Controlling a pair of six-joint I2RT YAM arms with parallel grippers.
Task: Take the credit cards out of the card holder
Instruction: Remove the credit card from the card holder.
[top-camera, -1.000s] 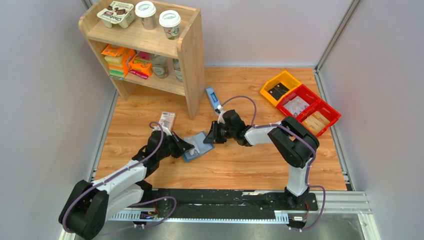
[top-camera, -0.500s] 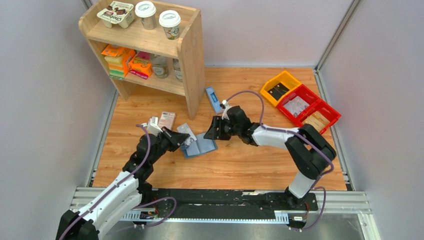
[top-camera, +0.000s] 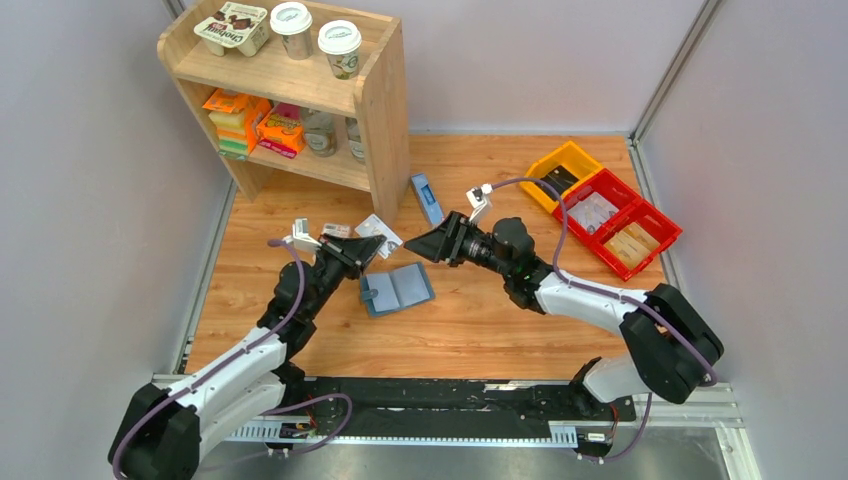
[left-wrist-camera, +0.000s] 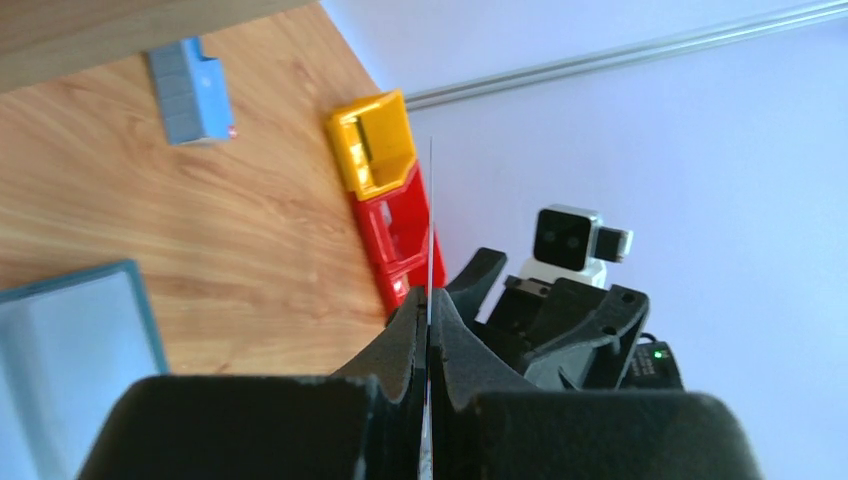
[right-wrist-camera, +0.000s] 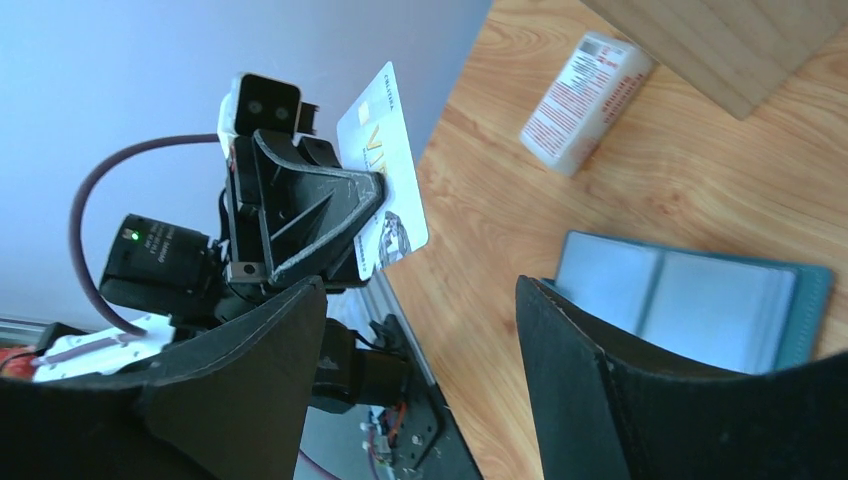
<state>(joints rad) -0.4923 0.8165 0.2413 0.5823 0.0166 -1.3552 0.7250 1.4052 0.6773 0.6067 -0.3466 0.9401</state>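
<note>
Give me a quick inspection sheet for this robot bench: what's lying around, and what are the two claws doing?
Surface: wooden table top, bare between the items.
Job's things: card holder lies open and flat; one card is out, held in the air.
Clutter: blue-and-white box; pink-patterned pack; wooden shelf with cups and packets; yellow bin and red bins at the far right.
Grippers: left gripper pinches the card; right gripper is open and empty, facing it.
Cables: a purple cable runs in loose loops along each arm.
Surroundings: pale walls; no people seen.
</note>
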